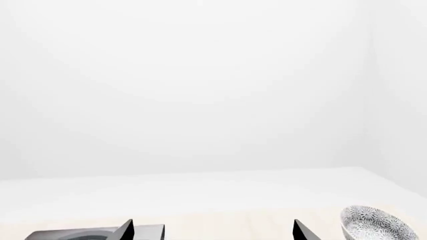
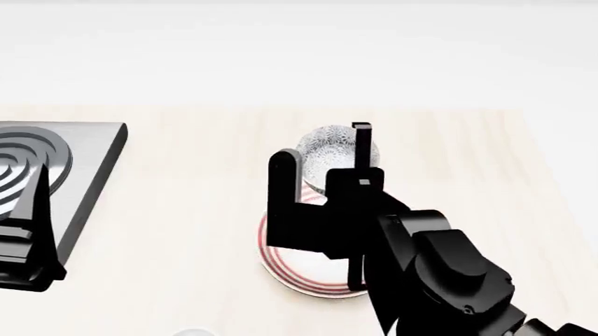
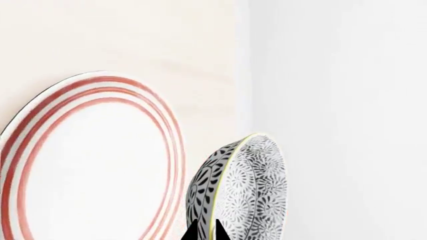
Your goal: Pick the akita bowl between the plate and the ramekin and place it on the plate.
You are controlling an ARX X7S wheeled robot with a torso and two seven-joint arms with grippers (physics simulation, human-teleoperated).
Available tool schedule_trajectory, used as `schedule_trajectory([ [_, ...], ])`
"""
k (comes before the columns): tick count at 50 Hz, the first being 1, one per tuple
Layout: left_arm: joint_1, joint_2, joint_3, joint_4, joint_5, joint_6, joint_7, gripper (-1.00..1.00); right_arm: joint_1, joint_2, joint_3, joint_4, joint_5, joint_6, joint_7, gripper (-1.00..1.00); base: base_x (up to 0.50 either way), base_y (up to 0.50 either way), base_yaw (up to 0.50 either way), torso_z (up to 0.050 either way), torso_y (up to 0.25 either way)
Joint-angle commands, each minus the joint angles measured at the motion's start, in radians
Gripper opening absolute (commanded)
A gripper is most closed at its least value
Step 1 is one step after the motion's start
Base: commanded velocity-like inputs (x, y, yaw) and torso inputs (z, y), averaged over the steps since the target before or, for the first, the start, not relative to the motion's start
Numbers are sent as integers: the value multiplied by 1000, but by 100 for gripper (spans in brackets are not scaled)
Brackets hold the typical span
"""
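Note:
My right gripper (image 3: 205,231) is shut on the rim of the akita bowl (image 3: 243,192), one fingertip inside and one outside. The bowl has a dark leafy pattern outside and a paler speckled inside. In the head view the bowl (image 2: 329,148) is held in the air over the plate (image 2: 297,274), a white plate with red rings (image 3: 100,160), and my right arm hides much of both. My left gripper (image 1: 213,229) is open and empty, far to the left. A pale sliver (image 2: 192,332) at the near edge may be the ramekin.
A grey slab with dark concentric rings (image 2: 66,164) lies at the table's left, under my left arm (image 2: 24,238); its corner shows in the left wrist view (image 1: 93,233). A speckled bowl (image 1: 377,223) shows at that view's edge. A white wall stands behind the pale table.

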Motion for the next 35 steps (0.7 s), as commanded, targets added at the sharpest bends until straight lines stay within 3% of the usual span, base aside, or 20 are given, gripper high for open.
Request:
schedule_trajectory([
  [1,4,-1,6,-8,5,10,2,100,-25,-43,2,144,-31,-84,65,-100,0,0,0,0,0],
  [35,1,-10,9,-5,-9,11,-9,100,-115,-127,-12,332,-41,-235,173,-100,0,0,0,0,0],
])
